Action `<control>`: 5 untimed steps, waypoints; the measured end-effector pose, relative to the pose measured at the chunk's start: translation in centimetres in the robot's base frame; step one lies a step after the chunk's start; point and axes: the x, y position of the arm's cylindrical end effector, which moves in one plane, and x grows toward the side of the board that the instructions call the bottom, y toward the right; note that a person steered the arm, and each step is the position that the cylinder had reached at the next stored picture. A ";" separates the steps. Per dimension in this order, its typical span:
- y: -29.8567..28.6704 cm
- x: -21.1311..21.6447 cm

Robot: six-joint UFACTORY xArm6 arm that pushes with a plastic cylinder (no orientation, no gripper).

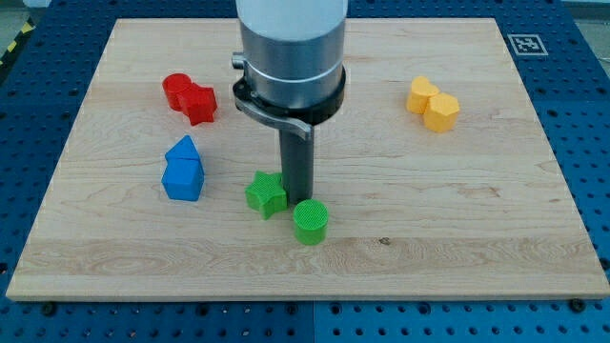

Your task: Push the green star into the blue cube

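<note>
A pale wooden board (381,143) with fine lengthwise grain is being shown lying flat on a blue perforated surface (581,114), and a small black-and-white square marker (523,43) is being seen at the board's far right corner. Eight small plastic blocks with ribbed, printed-looking sides are being counted, in four colours. Two red blocks (189,97), touching each other, are being seen at the far left; their shapes are hard to make out beyond lumpy and angular. Two yellow blocks (433,103), one a heart and one a hexagon, touching, are being seen at the far right. Two blue blocks are being seen left of centre: a blue cube (183,178) nearer, with a pointed, house-shaped blue block (182,150) touching its far side. Two green blocks are being seen near the middle: the green star (266,193), lying apart from the blue cube and to its right, and a green cylinder (311,222) standing upright just beside the star, nearer and to the right. A thick grey cylindrical arm (291,48) is being shown coming down from the far edge, ending in a dark straight rod. My tip (296,198) is being held on the board just to the right of the green star and just beyond the green cylinder, seemingly touching or almost touching the star. No jaws are being carried by the rod, so nothing is being clasped. No containers are being shown.
</note>
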 end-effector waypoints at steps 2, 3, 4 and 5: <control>-4.2 1.5; -5.8 1.0; -5.6 0.8; -4.5 0.7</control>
